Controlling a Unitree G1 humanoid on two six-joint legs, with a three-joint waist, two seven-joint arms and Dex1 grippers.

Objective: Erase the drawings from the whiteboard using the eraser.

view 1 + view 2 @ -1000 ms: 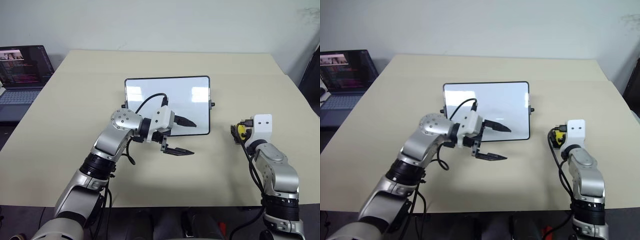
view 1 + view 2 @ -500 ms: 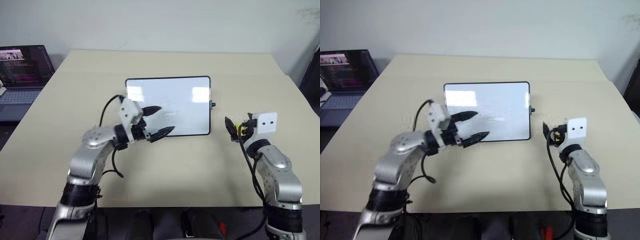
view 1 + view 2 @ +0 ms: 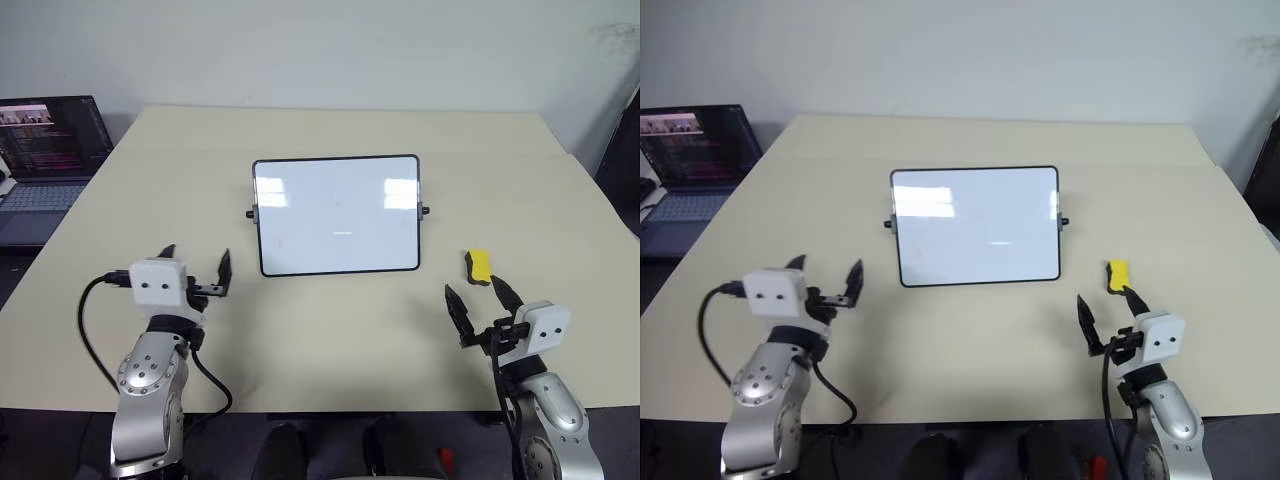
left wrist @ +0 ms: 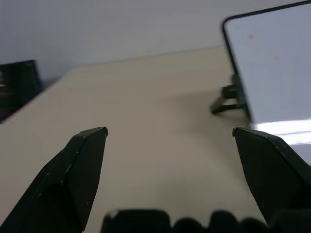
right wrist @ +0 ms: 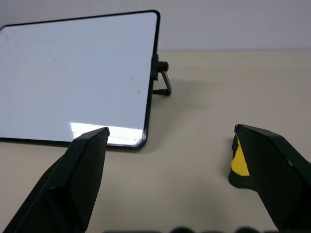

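The whiteboard (image 3: 335, 215) stands propped at the middle of the beige table (image 3: 330, 330). Its surface looks plain white apart from a tiny red speck (image 4: 251, 35), with no drawings to be seen on it. The eraser (image 3: 479, 266), a small yellow block with a black base, lies on the table right of the board's near corner. My right gripper (image 3: 478, 300) is open and empty, hovering just short of the eraser and pointing forward. The eraser (image 5: 239, 162) sits beside one of its fingers. My left gripper (image 3: 196, 262) is open and empty, left of the board's near corner.
An open laptop (image 3: 45, 150) with a lit screen sits off the table's far left corner. A pale wall runs behind the table. Bare tabletop lies between the two grippers and in front of the board.
My left arm has swung from in front of the board out to the left and now points forward. My right gripper has drawn back from over the eraser, which stays on the table.
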